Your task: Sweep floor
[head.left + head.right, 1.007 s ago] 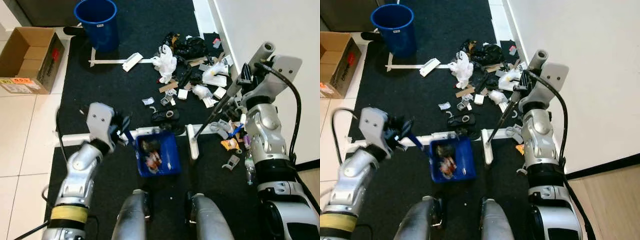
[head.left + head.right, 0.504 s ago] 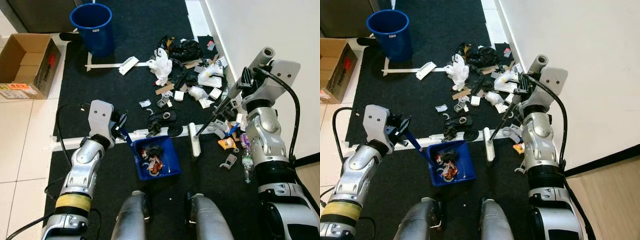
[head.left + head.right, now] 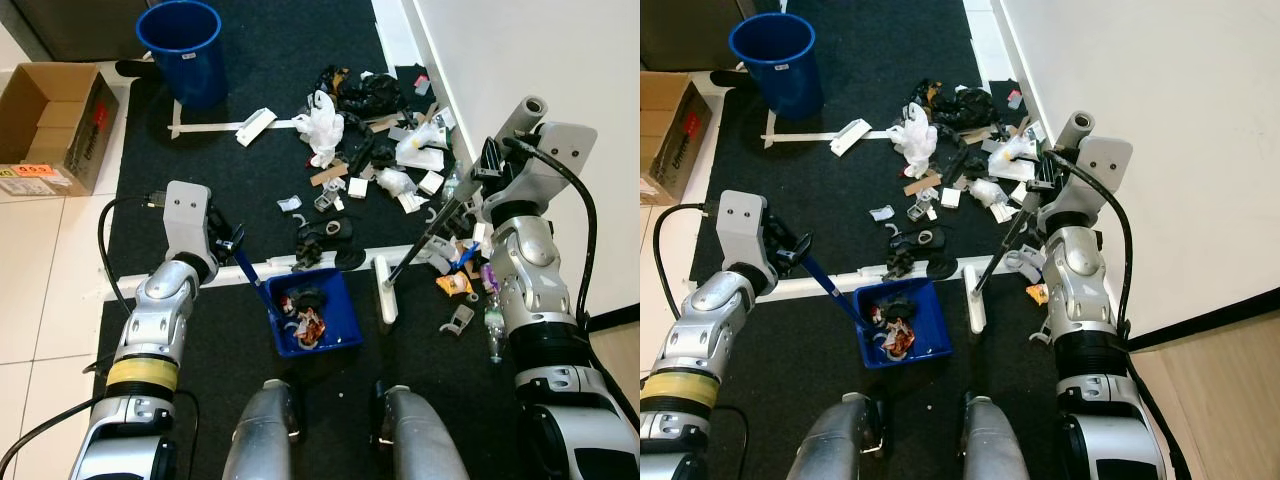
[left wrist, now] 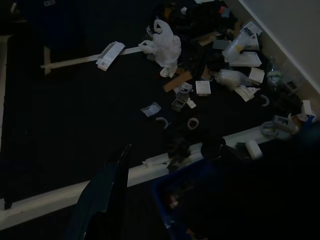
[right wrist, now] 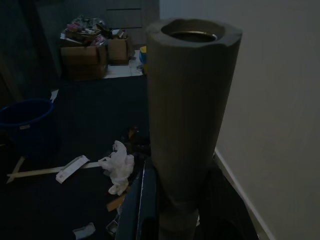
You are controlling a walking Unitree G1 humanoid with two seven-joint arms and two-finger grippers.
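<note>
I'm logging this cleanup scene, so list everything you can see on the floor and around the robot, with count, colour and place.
Dustpan: one, blue, on the black mat before the robot's feet, holding litter, its handle in the left gripper.
Broom: one, white head, dark stick, right of the dustpan.
Litter pile: one, mixed white, black and brown scraps, by the wall.
Bucket: one, blue, far left on the mat.
Cardboard box: one, brown, on the tiles at left.
Left gripper: shut on the dustpan handle.
Right gripper: shut on the broom stick.
</note>
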